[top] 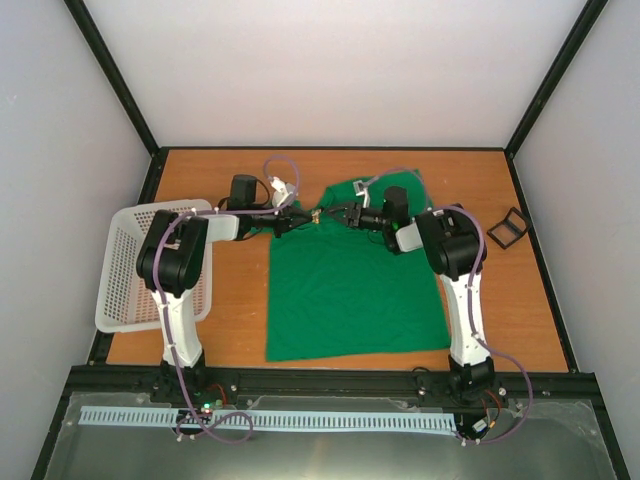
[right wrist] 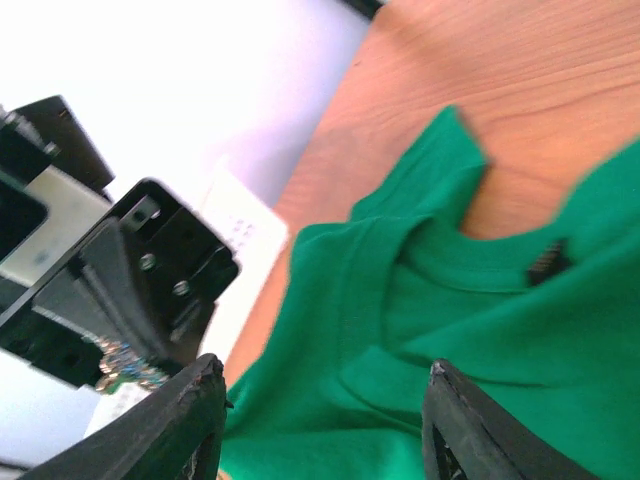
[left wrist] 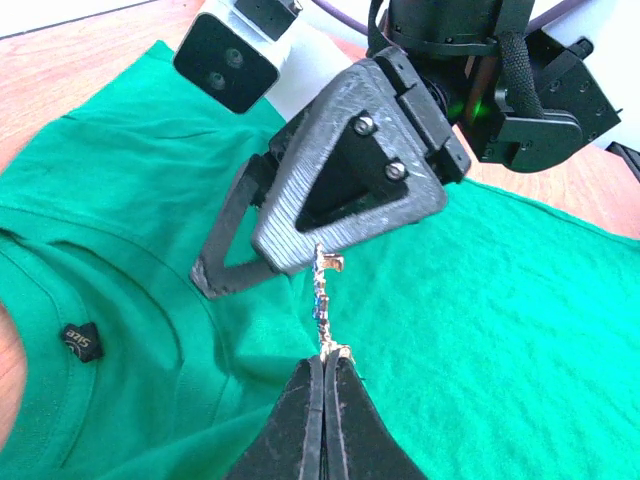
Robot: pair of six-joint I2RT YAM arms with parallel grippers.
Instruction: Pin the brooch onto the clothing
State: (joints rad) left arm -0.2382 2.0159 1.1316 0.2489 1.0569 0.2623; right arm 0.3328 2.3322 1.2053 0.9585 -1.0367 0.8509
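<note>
Brooch (left wrist: 321, 300) pinched over the shirt (top: 350, 290) collar, toward the table's (top: 240, 320) far edge.
Clamped at one end in the clenched left gripper (left wrist: 326, 372); faced by the released right gripper (right wrist: 322, 368), fingers (right wrist: 190, 420) spread, one just beside its top. Open wood either side of the shirt, up to basket (top: 125, 270) and black frame (top: 505, 228). Pin hard to make out; touch with that finger unclear.

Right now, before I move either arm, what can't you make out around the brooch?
- Lower end of the brooch: left wrist view, hidden inside the shut left tool.
- Its upper end: same view, at the edge of a finger of the right tool; contact unclear.
- Whether its pin pierces the shirt: top view too small, right wrist view blurred.
</note>
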